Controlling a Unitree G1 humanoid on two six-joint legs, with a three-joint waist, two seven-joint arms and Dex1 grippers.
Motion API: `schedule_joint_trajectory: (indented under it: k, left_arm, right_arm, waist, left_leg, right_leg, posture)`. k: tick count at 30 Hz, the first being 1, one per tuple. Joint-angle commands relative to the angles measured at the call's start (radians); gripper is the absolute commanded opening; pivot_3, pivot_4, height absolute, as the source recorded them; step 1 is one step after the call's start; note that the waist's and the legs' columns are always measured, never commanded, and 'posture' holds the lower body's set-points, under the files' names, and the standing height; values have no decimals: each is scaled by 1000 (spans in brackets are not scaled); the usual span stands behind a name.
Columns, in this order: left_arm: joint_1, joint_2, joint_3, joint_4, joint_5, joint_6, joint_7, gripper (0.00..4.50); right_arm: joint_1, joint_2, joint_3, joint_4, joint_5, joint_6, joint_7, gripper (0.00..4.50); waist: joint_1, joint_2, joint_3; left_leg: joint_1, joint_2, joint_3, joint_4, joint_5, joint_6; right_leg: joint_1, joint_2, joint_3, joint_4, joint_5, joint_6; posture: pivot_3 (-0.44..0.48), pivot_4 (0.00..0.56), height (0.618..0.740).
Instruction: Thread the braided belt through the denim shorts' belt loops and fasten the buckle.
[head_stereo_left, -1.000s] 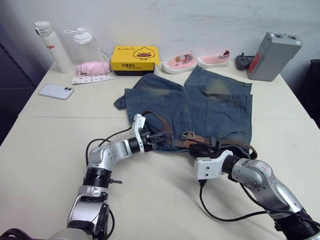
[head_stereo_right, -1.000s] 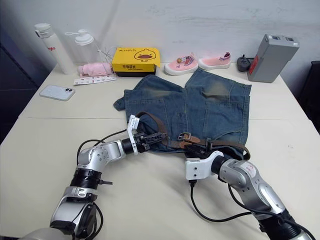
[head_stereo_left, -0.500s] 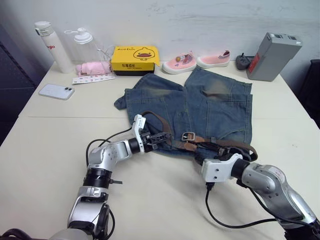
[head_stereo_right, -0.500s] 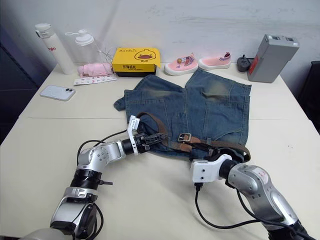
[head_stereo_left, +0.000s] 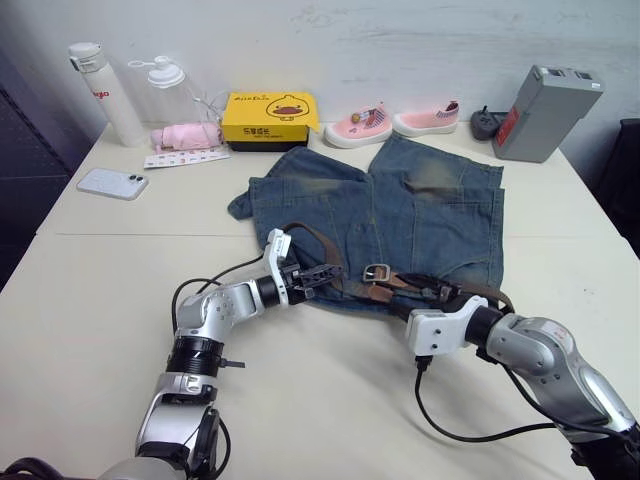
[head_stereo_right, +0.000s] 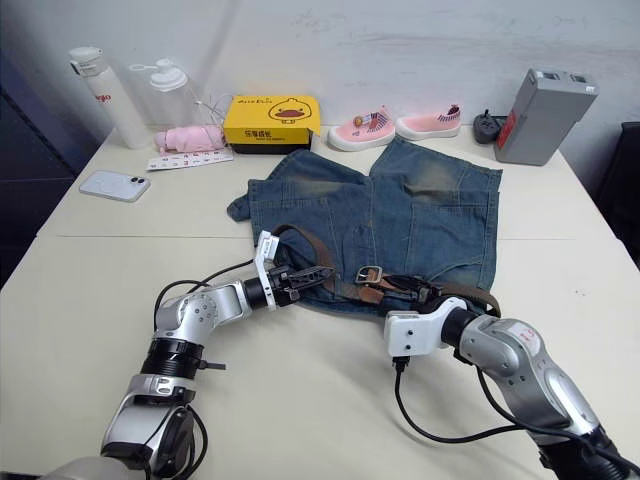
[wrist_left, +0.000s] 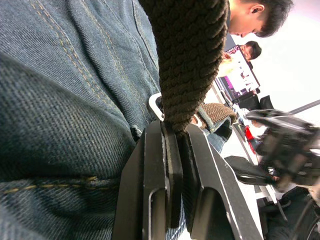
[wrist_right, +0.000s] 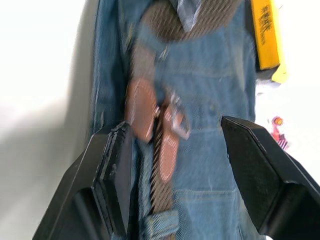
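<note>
- Two grippers sit at the lower centre of the head view, and I read both from the wrist cameras.
- My left gripper is clamped on the dark-brown woven braided belt where it rises off the waistband at centre-left.
- My right gripper stands with fingers wide apart, holding nothing, just below the belt.
- Faded blue denim shorts lie flat on the pale table, waistband nearest me, legs toward the top.
- Belt's long axis runs left to right along that waistband, passing under a small denim belt loop.
- Silver rectangular buckle lies mid-waistband, between the grippers and up-left of the right one, which I judge nearer.
</note>
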Motion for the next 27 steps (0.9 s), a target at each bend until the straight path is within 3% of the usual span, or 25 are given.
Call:
schedule_joint_trajectory:
  k: [1,13,17,18,19,22,23,27]
  left_arm:
    - [-3,-4,4,-29,2,7,-1,0]
    - [5,-4,12,-43,0,12,7,0]
    - [4,-5,13,-41,2,11,8,0]
    - [4,-5,13,-41,2,10,8,0]
    - [3,-5,14,-39,3,9,7,0]
    - [2,-4,14,-36,3,7,6,0]
    - [1,-4,14,-35,4,7,5,0]
    - [4,-4,11,-39,13,-6,7,0]
  right_arm:
    - [-42,28,41,24,-35,-51,-30,3048]
    - [-80,46,61,69,-50,-70,-45,3048]
    - [-71,42,57,56,-42,-69,-38,1801]
    - [-66,41,57,49,-40,-68,-34,1801]
    - [-62,41,57,43,-38,-65,-31,1256]
    - [-56,41,57,37,-37,-62,-28,632]
    - [-55,41,58,37,-39,-60,-28,111]
    - [-49,42,59,32,-45,-55,-26,29]
  waist:
    - [-2,0,0]
    - [-1,0,0]
    - [-1,0,0]
    - [-1,0,0]
    - [-1,0,0]
    - [-1,0,0]
    - [-1,0,0]
    - [-2,0,0]
  left_leg:
    - [0,0,0,0,0,0]
    - [0,0,0,2,0,0]
    - [0,0,0,2,0,0]
    - [0,0,0,2,0,0]
    - [0,0,0,2,0,0]
    - [0,0,0,2,0,0]
    - [0,0,0,2,0,0]
    - [0,0,0,2,0,0]
  right_leg:
    - [0,0,0,0,0,0]
    - [0,0,0,1,0,0]
    - [0,0,0,1,0,0]
    - [0,0,0,1,0,0]
    - [0,0,0,1,0,0]
    - [0,0,0,1,0,0]
    - [0,0,0,1,0,0]
    - [0,0,0,1,0,0]
  posture:
    - [0,150,683]
    - [0,150,683]
    - [0,150,683]
    - [0,150,683]
    - [0,150,683]
    - [0,150,683]
    - [0,150,683]
    - [0,150,683]
